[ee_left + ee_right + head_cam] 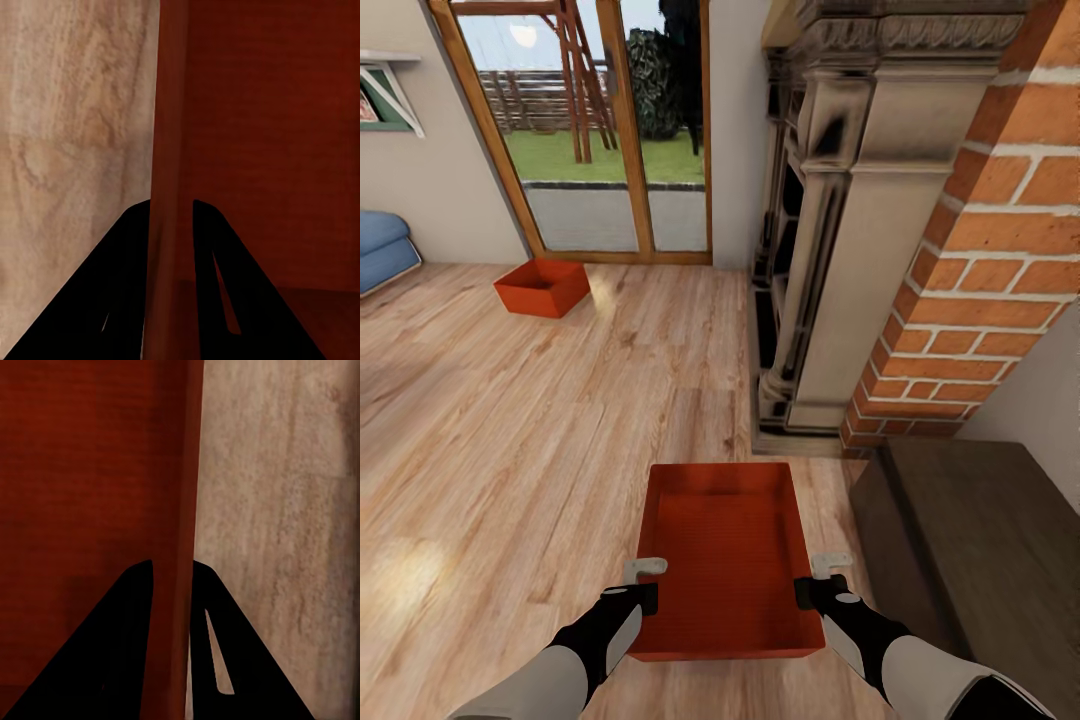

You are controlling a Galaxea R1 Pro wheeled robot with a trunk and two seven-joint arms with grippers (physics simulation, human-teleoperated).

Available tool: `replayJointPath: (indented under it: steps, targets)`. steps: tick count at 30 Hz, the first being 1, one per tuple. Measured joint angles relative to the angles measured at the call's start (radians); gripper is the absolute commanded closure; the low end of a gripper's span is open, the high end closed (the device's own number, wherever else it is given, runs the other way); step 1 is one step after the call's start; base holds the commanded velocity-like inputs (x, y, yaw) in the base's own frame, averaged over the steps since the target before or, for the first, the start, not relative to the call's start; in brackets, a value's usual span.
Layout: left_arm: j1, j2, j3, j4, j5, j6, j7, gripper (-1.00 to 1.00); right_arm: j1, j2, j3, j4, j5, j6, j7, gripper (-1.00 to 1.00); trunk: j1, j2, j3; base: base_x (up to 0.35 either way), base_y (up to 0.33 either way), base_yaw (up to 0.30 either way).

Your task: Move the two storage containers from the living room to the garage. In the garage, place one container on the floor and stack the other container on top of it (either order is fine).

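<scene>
An orange-red storage container (725, 550) hangs just in front of me over the wood-plank floor of the living room, held level by both arms. My left gripper (645, 582) is shut on its left wall (166, 150), one finger on each side. On the opposite wall (186, 495) my right gripper (822, 578) is shut the same way. The second storage container (542, 286) rests on the planks far ahead at the left, in front of the glass doors (595, 130).
A brick fireplace (960, 250) with a pale stone surround (810, 260) rises close on the right. A dark wooden cabinet (980, 540) stands at the near right. A blue sofa (382, 250) edge shows far left. Open plank floor (510, 440) lies left and ahead.
</scene>
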Motion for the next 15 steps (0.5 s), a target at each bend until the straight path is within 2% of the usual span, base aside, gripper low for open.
replayJointPath:
  steps: [15]
  targets:
    - [0.0, 0.0, 0.001, 0.002, 0.0, -0.001, 0.0, 1.0, 0.0, 0.0, 0.001, 0.0, 0.0, 0.001, 0.0, 1.0, -0.058, 0.105, 0.047, 0.0, 0.0, 0.0]
